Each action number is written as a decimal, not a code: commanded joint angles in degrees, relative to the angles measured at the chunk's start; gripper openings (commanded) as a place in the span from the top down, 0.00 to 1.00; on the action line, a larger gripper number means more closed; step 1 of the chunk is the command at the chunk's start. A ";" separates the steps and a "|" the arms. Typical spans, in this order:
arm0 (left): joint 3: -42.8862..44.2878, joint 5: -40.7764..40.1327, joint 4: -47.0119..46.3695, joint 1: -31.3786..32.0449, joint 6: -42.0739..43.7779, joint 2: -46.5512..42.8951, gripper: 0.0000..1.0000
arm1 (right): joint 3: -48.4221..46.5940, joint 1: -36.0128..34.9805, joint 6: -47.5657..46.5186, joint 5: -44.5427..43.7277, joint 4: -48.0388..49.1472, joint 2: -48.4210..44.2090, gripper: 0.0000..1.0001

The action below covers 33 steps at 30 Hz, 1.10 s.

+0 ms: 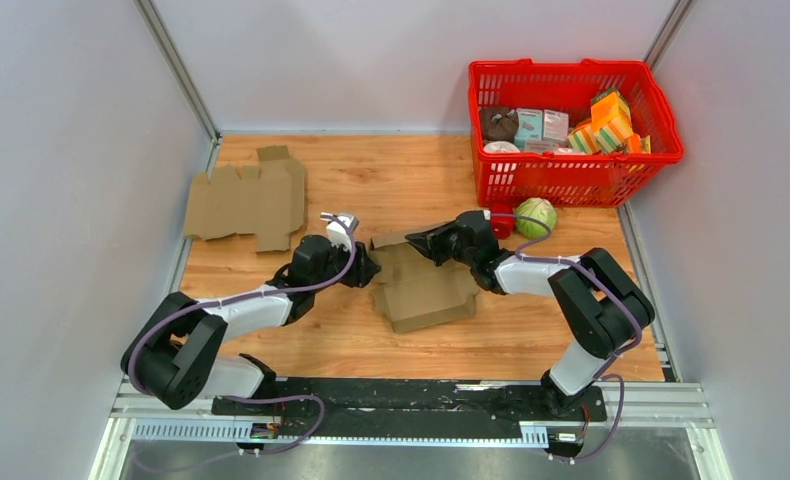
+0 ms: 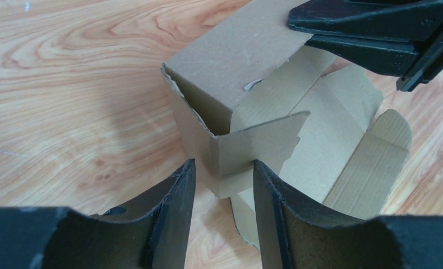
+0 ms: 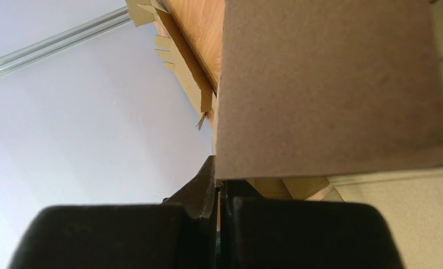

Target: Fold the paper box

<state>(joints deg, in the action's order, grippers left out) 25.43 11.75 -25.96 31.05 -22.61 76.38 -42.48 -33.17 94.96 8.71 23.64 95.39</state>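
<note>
The brown paper box point(image 1: 423, 288) lies half folded in the middle of the table, with one wall raised and some of its flaps folded up. My left gripper point(image 1: 367, 268) is at the box's left corner. In the left wrist view the gripper point(image 2: 222, 171) is open, and the box's folded corner flap point(image 2: 253, 143) stands just between its fingertips point(image 2: 181, 190). My right gripper point(image 1: 423, 241) is at the box's far edge. It is shut on the raised wall point(image 3: 331, 84), whose edge runs into the closed jaws point(image 3: 219, 188). It also shows in the left wrist view point(image 2: 370, 33).
A second flat cardboard blank point(image 1: 249, 203) lies at the back left. A red basket point(image 1: 571, 175) with several packages stands at the back right. A green cabbage point(image 1: 536, 216) and a small red thing point(image 1: 501, 221) lie in front of it.
</note>
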 commanded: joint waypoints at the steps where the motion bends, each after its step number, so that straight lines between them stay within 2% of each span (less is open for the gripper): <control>1: -1.79 0.47 -6.73 1.29 2.48 -1.15 0.49 | 3.36 0.30 -2.58 0.43 6.41 -2.40 1.00; 5: -1.88 1.17 -8.06 1.47 2.83 0.52 0.48 | 4.50 0.47 -4.16 1.66 8.78 -2.14 1.00; 10: -2.49 1.70 -8.67 1.65 3.89 0.79 0.51 | 6.27 0.65 -6.36 1.75 12.84 -2.67 1.00; 13: -3.63 1.88 -8.67 1.65 3.10 -1.31 0.49 | 4.43 0.74 -7.06 2.89 12.75 -2.06 1.00; 17: -3.46 -1.71 -4.64 1.73 2.40 -5.18 0.43 | 1.00 1.00 -7.60 3.07 12.04 -1.62 1.00; 21: -2.05 -4.27 -1.65 1.47 2.66 -5.98 0.43 | -1.37 1.18 -6.37 3.15 13.09 0.05 1.00; 26: -0.65 -3.84 -2.61 0.51 2.40 -3.43 0.47 | -1.91 1.18 -7.15 3.77 14.85 1.72 0.99; 30: -2.49 -5.68 -4.37 0.07 2.22 -4.22 0.46 | 0.81 1.70 -8.47 5.26 21.25 4.79 0.98; 33: -1.44 -6.13 -2.35 -0.46 3.71 -2.82 0.46 | 1.70 1.88 -8.47 6.06 25.74 8.75 0.97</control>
<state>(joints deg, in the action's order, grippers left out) 22.63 6.92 -27.94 31.33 -20.53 72.55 -42.19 -31.83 88.75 13.23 40.62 99.85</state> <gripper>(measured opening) 0.543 0.026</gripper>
